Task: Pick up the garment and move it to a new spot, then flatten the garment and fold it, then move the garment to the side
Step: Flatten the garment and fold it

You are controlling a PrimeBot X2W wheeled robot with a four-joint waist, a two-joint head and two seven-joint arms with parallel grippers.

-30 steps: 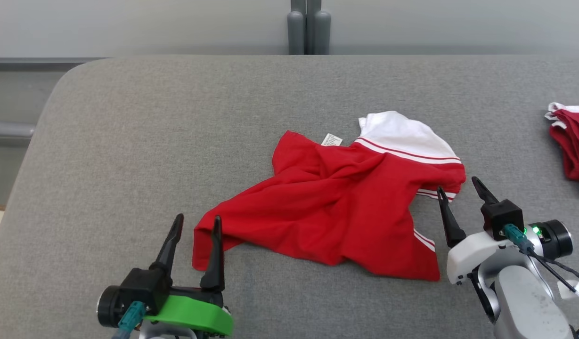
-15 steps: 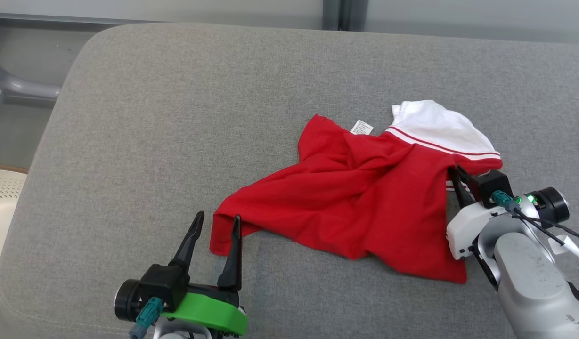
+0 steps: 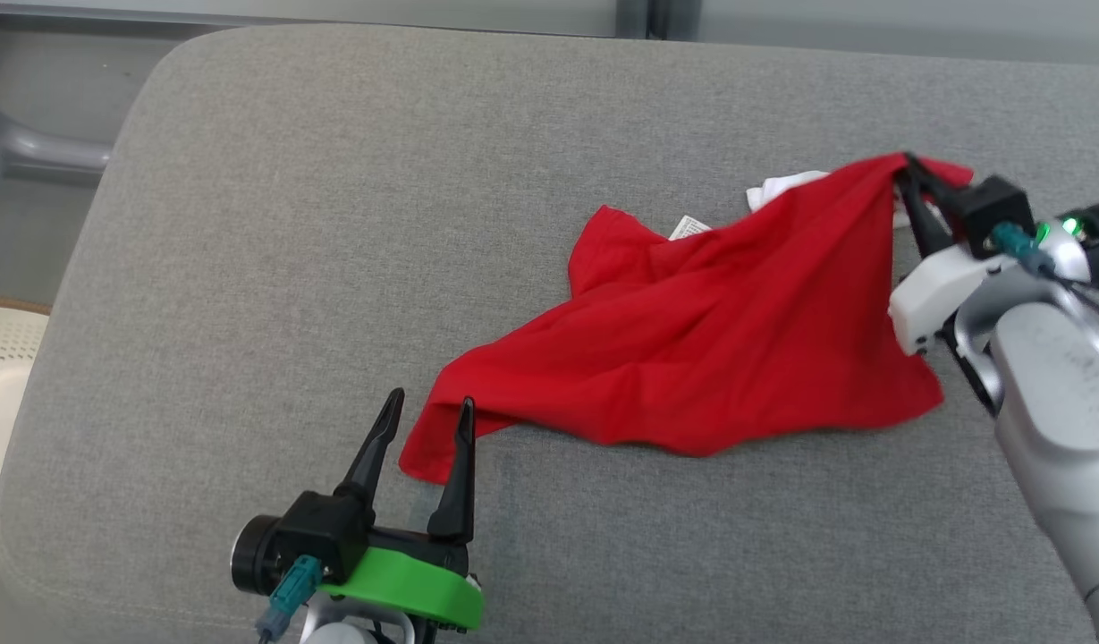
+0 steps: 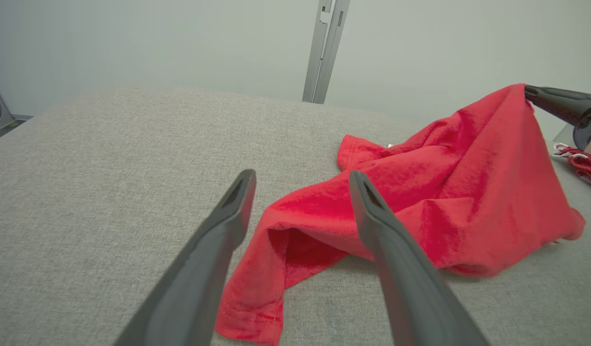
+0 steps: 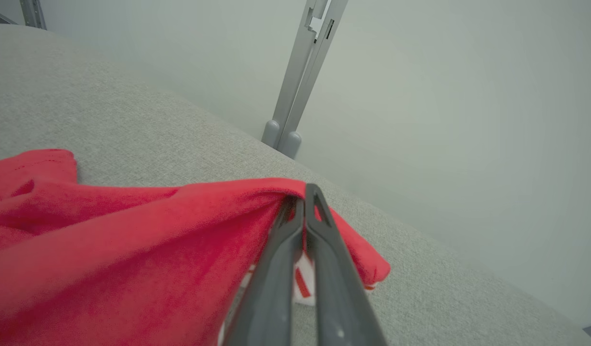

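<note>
A pale wall (image 5: pixel 468 120) stands behind a grey fabric-covered worktop (image 3: pixel 245 224) that takes up most of my head view. The red garment (image 3: pixel 710 340) lies right of centre, with its upper-right edge raised off the surface. It looks light, soft and limp, so I expect it to sag and trail; a hem or corner is where I'd take hold. My right gripper (image 3: pixel 907 170), upper right, is pressed together, pinching that raised edge. My left gripper (image 3: pixel 432 401), lower centre, stands spread wide astride the garment's lower-left corner, gripping nothing.
</note>
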